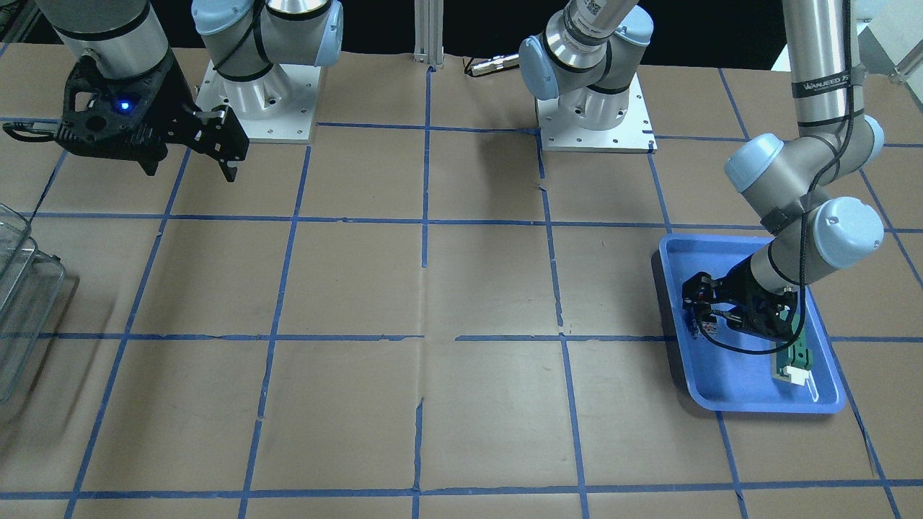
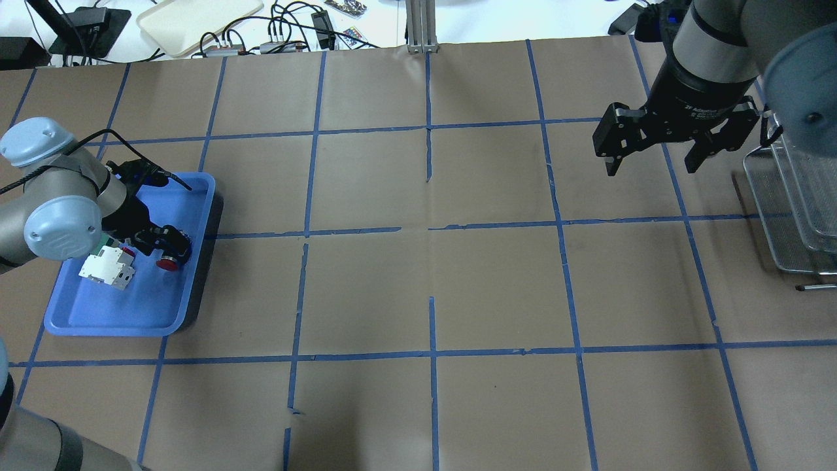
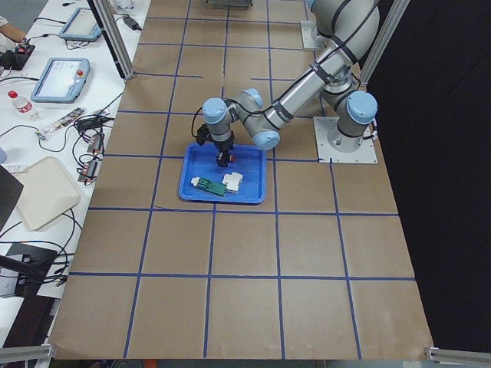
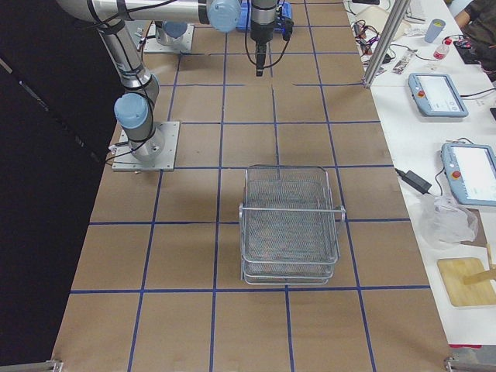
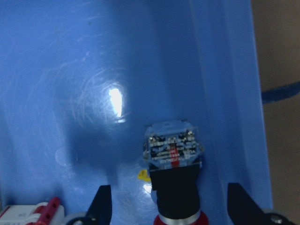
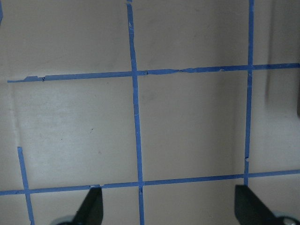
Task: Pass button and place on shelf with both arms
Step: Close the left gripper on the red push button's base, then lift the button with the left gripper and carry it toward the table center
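Two claws are in play, and neither holds anything. At the far left of the overhead view sits a shallow blue plastic tray [image 2: 118, 314]. The left gripper [image 2: 163, 252], a black two-finger claw on a silver-grey arm, is lowered into it. A white-and-red breaker block [image 2: 108, 269] lies just beside it in the tray. The small push-button with red mushroom cap, black collar and bluish clear block base [image 5: 173, 164] appears to lie on its side on the tray floor, near the tray's inner wall. In the wrist view the left gripper's fingers [image 5: 101, 205] are spread wide, one on each side of the button with a gap to each, so nothing is pinched.

Further right, across the brown paper-covered table [image 2: 431, 281] with its blue tape grid, the right gripper [image 2: 652, 169] hangs above the surface. Its jaws are spread too, and its own camera shows only paper and tape below. At the far right edge stands the clear tiered mesh shelf [image 2: 785, 222], near that gripper but apart from it.

This looks like the very first step: the pick by the left arm. The next move calls for pressing the fingers together on the button, probably across the black collar, since the cap is rounded. After that comes a lift clear of the tray wall and a carry toward the middle, where the right gripper can take it.
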Action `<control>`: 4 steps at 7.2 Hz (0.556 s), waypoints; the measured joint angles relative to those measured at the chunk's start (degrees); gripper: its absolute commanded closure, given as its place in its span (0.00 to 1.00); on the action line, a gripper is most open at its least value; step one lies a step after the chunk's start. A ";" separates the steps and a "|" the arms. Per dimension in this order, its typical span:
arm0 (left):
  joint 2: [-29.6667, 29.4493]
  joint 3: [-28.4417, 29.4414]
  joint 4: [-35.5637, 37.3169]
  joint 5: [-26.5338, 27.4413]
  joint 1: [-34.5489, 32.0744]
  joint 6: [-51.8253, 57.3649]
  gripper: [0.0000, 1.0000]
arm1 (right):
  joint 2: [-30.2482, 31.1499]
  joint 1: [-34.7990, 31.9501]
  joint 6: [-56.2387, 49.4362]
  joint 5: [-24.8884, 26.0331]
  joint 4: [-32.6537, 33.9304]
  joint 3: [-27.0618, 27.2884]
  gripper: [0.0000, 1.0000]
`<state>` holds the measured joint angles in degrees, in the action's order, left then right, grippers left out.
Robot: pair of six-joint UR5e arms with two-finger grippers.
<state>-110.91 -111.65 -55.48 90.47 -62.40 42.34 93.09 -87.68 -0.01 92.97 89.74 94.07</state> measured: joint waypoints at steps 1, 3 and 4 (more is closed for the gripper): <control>0.03 -0.03 -0.66 0.08 0.03 0.18 0.83 | 0.04 -0.06 0.09 0.02 -0.13 0.06 0.00; 0.22 0.08 -1.30 0.13 0.08 1.18 0.90 | 0.11 0.28 0.68 0.36 0.59 0.04 0.00; 0.90 0.89 -1.72 0.24 0.12 4.10 0.91 | 0.10 0.56 2.51 0.31 0.88 0.07 0.00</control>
<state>-110.01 -110.76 -57.20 90.71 -62.29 46.44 93.19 -87.12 2.50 93.28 90.62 94.14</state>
